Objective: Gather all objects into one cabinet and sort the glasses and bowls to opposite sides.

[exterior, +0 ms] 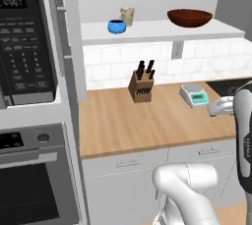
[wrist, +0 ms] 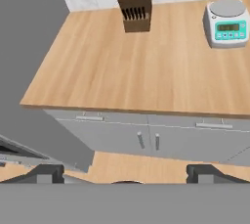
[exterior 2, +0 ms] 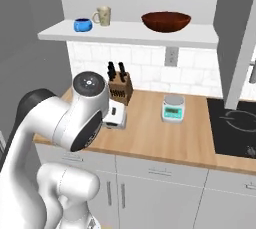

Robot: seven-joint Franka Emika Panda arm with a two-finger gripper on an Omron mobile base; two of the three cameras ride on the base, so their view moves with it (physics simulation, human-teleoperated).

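Dark fingertips (wrist: 46, 173) stood wide apart, gripper (wrist: 126, 176) grasping nothing, above the wooden counter (wrist: 136, 71) with knife block (wrist: 133, 4) and scale (wrist: 227, 22). On the white shelf (exterior 2: 150, 34) sat blue bowl (exterior 2: 83, 24) just beside tan cup (exterior 2: 103, 16); brown bowl (exterior 2: 166, 21) well apart.

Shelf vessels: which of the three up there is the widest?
The dark brown bowl, standing alone toward the right of the white shelf. It is far wider and shallower than the small blue bowl and the tan cup grouped at the left.
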